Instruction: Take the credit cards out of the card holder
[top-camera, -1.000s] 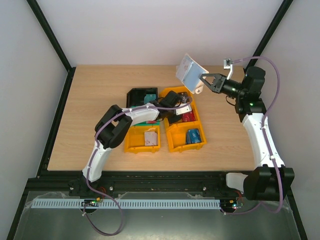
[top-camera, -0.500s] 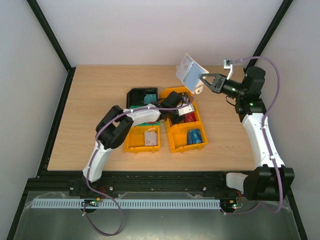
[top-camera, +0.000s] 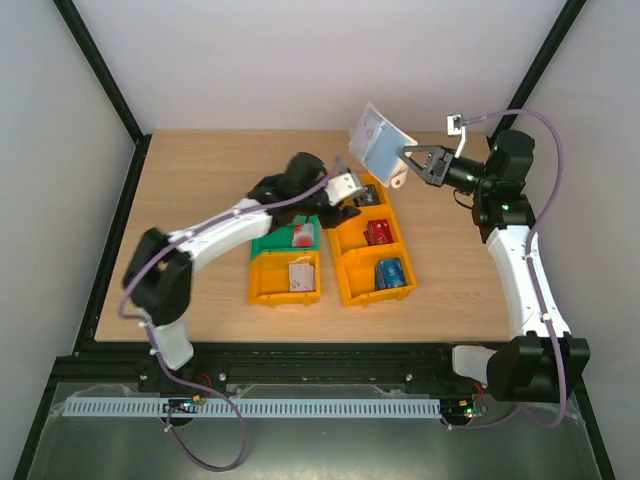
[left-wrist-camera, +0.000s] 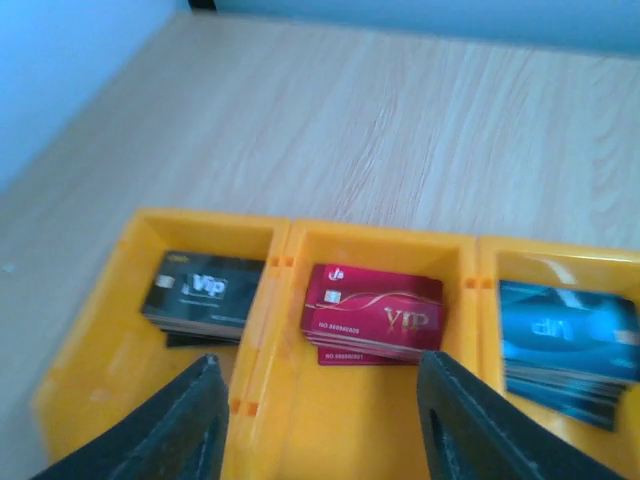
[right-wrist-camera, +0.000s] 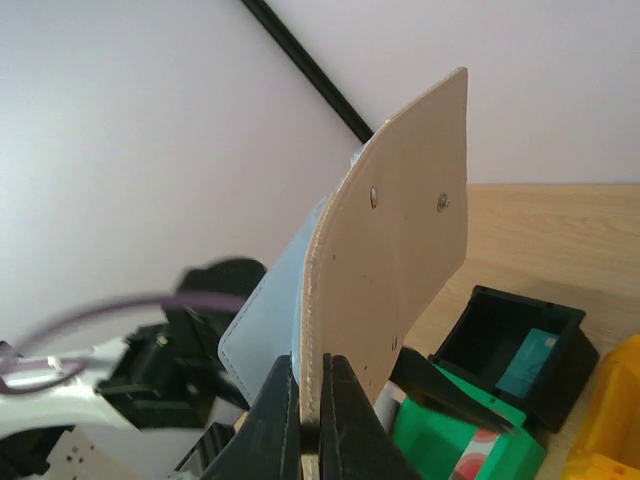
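The left end effector (left-wrist-camera: 320, 365) is lifting off the yellow plastic bin (left-wrist-camera: 380, 238), newly parted and empty, while the right end effector (top-camera: 408, 160) is clamping the pale grey-blue card holder (top-camera: 380, 146) aloft just beyond the bin's far end, ready for another pull

"VIP" on red card (left-wrist-camera: 372, 310), probably black card (left-wrist-camera: 205, 290) too.

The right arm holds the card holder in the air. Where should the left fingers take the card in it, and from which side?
Pinch the white-pink card showing at the upper end of the card holder, coming from above-left. The right gripper clamps the lower right edge, and the holder tilts open end up, so that end is probably free.
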